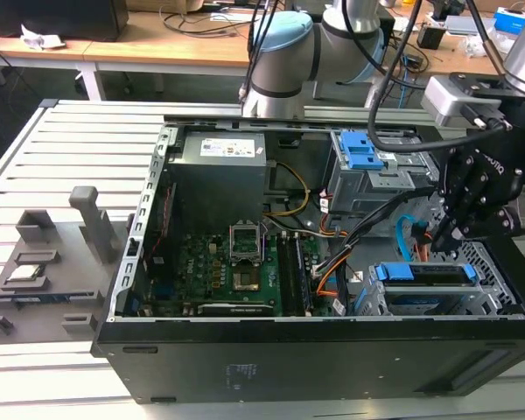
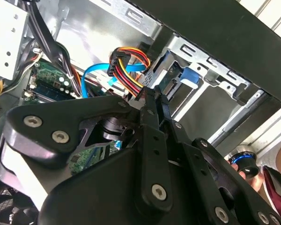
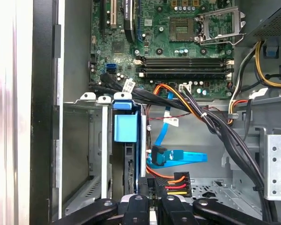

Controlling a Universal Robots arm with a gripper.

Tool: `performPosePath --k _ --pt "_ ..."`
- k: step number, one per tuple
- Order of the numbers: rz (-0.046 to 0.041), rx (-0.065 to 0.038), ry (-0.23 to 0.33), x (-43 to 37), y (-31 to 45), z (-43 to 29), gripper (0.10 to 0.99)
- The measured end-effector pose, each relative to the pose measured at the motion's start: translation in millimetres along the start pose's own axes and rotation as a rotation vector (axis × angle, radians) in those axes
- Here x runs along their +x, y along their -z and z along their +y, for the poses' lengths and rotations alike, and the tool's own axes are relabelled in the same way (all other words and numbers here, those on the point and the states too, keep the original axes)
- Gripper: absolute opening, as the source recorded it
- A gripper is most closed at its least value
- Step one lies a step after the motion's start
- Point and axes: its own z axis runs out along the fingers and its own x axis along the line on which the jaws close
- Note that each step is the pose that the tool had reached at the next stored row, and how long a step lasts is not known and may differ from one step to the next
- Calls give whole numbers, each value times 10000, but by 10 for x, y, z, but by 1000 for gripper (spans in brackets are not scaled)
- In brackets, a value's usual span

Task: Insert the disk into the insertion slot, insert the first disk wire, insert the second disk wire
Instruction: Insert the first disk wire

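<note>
- Down at the lower right of the exterior view, the disk (image 1: pixel 420 273) is already sitting in the insertion slot (image 1: pixel 488 262), blue carrier frame and all, so I'm counting step one as done.
- Next up, the first disk wire (image 3: pixel 176 180) is the one getting worked on. In both wrist views its red, orange and yellow strands are running straight into the gripper (image 2: pixel 152 96), right beside the back edge of the disk. I can't tell whether its end is seated in the drive, since the fingers (image 2: pixel 149 131) are covering that spot.
- Meanwhile the second disk wire (image 3: pixel 187 158) is looping around loose. Its plug end is lying just beside the carrier and isn't looking connected to anything, so I'm guessing that one is left to do.
- As for the tool, the fingers are pinching almost together with barely any gap showing in the second wrist view. To me it's looking clamped onto the first disk wire. In the exterior view it's hanging just above the slot at middle right.
</note>
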Motion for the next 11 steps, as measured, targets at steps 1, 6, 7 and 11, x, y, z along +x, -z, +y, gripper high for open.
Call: performPosePath --k 1,6,7,11 --pt "3 0 0 12 -1 0 165" --pt "8 0 -1 31 -47 -18 165" --pt "9 0 -3 41 -57 -19 165" --pt "7 -1 -8 106 -100 -39 165"
